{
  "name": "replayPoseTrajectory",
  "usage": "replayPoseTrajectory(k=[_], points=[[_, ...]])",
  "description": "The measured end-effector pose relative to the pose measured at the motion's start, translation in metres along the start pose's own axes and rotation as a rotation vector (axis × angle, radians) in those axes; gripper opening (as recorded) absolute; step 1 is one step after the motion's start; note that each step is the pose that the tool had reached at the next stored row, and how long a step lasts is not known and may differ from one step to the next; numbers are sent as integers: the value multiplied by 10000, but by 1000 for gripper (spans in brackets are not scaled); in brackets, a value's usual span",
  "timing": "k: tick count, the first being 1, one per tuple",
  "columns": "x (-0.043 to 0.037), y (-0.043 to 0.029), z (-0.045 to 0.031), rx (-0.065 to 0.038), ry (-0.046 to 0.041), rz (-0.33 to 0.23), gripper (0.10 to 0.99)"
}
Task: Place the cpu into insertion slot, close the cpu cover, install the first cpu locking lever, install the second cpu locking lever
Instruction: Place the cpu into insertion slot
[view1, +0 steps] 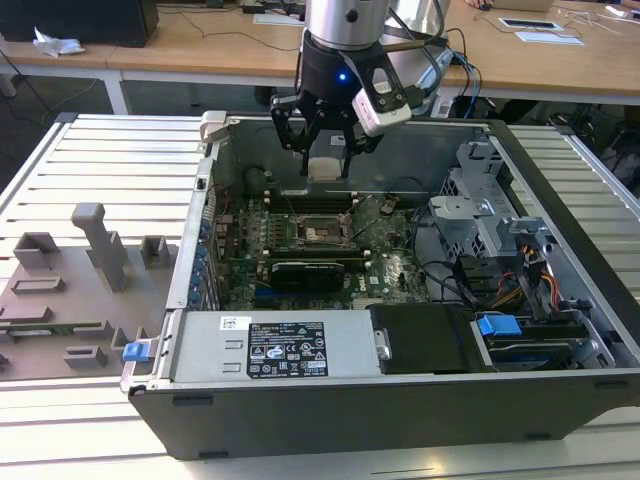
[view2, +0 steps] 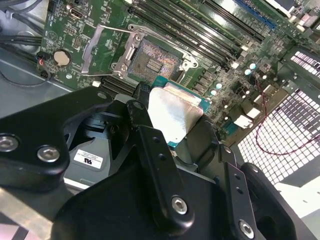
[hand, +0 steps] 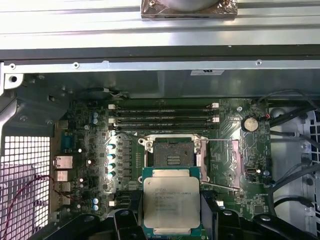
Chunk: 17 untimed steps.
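My gripper (view1: 326, 150) hangs over the open computer case, shut on the cpu (view1: 327, 167), a flat square chip with a silver-grey top. In the first wrist view the cpu (hand: 171, 201) sits between the black fingers (hand: 126, 220), just short of the insertion slot (hand: 172, 156), which lies open with its contacts bare. The second wrist view shows the cpu (view2: 176, 117) held just short of the insertion slot (view2: 152, 62). The cpu cover (view2: 107, 50) is flipped open beside the socket, a thin silvery frame (hand: 222, 162). Thin wire levers (hand: 220, 141) stand released near it.
Memory slots (view1: 310, 200) run behind the socket and a black graphics card (view1: 305, 272) lies in front of it. A power supply (view1: 270, 345) and a drive cage (view1: 480, 210) fill the case's near and right sides. A grey fixture tray (view1: 70, 290) is on the exterior view's left.
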<state>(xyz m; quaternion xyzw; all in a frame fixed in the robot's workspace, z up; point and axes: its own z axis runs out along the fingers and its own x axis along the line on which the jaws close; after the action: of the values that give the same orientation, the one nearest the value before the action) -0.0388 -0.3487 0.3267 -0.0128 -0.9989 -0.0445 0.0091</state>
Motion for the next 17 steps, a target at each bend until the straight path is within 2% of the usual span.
replayPoseTrajectory(k=[17], points=[[-2, -7, 81, 0, -1, 0, 541]])
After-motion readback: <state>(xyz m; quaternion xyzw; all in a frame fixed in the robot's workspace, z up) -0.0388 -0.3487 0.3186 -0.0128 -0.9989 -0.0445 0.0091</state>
